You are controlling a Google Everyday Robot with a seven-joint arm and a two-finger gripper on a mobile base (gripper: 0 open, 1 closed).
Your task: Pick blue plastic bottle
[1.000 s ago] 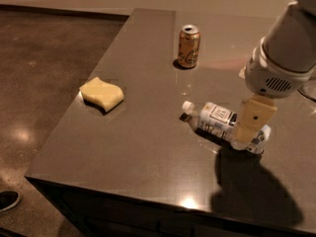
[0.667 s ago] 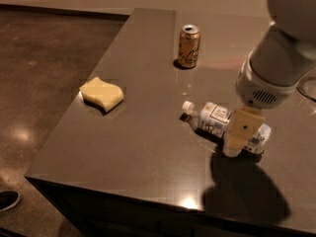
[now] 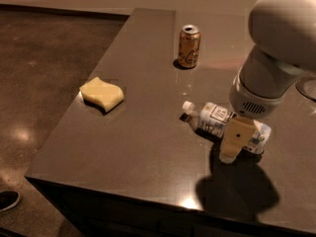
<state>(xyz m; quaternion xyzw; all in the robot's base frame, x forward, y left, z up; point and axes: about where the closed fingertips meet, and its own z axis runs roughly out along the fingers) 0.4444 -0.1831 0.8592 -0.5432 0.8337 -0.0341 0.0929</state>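
Observation:
The blue plastic bottle (image 3: 213,118) lies on its side on the dark table (image 3: 143,147), white cap pointing left, white label with dark print facing up. My gripper (image 3: 232,143) hangs from the big white arm at the right and sits over the bottle's right half, its tan finger (image 3: 236,136) covering part of the bottle's middle. The rest of the gripper is hidden behind that finger and the wrist.
A gold-tan drink can (image 3: 188,46) stands upright behind the bottle. A yellow sponge (image 3: 101,93) lies near the table's left edge. A round ring (image 3: 308,88) shows at the right edge. The floor drops away on the left.
The arm has moved left and down toward the viewer, bringing the gripper lower over the bottle's right half. The bottle, can and sponge have not moved.

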